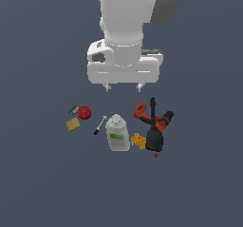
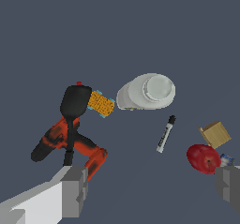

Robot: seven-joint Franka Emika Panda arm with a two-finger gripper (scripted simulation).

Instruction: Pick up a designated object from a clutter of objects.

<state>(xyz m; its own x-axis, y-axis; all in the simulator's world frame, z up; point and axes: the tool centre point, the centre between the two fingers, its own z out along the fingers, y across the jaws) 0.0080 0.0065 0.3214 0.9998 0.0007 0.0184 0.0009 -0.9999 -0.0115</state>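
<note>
The small glossy red apple-like ball [image 1: 84, 112] appeared rigid, light and slippery; grip across its widest girth. The hand [image 1: 123, 87] hung released.

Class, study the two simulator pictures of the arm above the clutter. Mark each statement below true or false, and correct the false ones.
1. The gripper is open and holds nothing. True.
2. The red apple lies at the exterior view's right end of the clutter. False: it lies at the exterior view's left end, next to the tan block.
3. The black-and-white marker lies between the apple and the clear bottle. True.
4. The orange-black drill is stacked on top of the bottle. False: it lies on the floor to the exterior view's right of the bottle, with a small yellow piece between them.
5. The gripper's fingers touch the apple. False: the gripper hangs above the clutter, touching nothing.
</note>
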